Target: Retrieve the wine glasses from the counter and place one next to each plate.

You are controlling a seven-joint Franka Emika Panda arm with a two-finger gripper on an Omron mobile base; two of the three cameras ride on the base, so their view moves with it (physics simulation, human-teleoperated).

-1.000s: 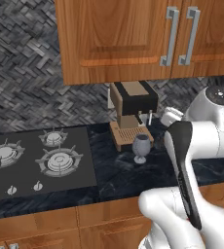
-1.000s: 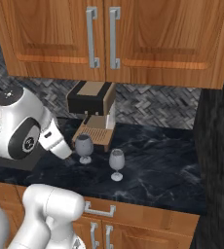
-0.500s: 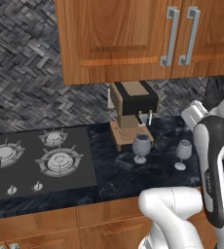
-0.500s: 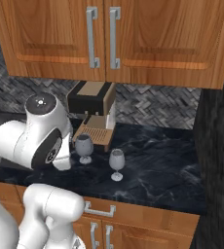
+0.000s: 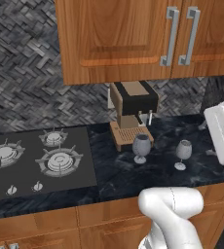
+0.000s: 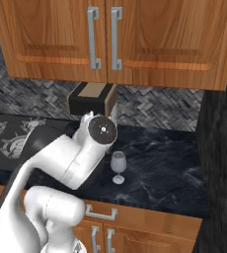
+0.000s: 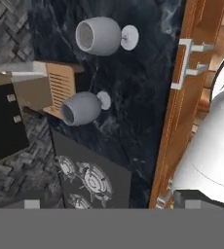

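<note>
You have two wine glasses standing upright on the black tabletop (image 5: 133, 177), both untouched. One glass (image 5: 141, 147) sits just in front of the coffee machine (image 5: 132, 113), close to its wooden drip tray; the other glass (image 5: 183, 153) stands alone further right, near the tabletop's front edge. From the hand camera you look down on both, the far glass (image 7: 102, 36) and the one by the machine (image 7: 83, 108), with the stove (image 7: 87, 177) beyond.

The jaws are spread wide and hold nothing; the fingertips show at the lower left and lower right of the hand view, and the hand hangs well above the glasses.

Watch the risks from here. The stems are thin and the bowls rounded, so a descent that is slightly off centre will likely tip a glass rather than catch it. Going for the glass beside the machine, a finger could strike the drip tray. Sweeping the arm (image 6: 71, 160) low could knock the lone glass (image 6: 118, 165) over.
</note>
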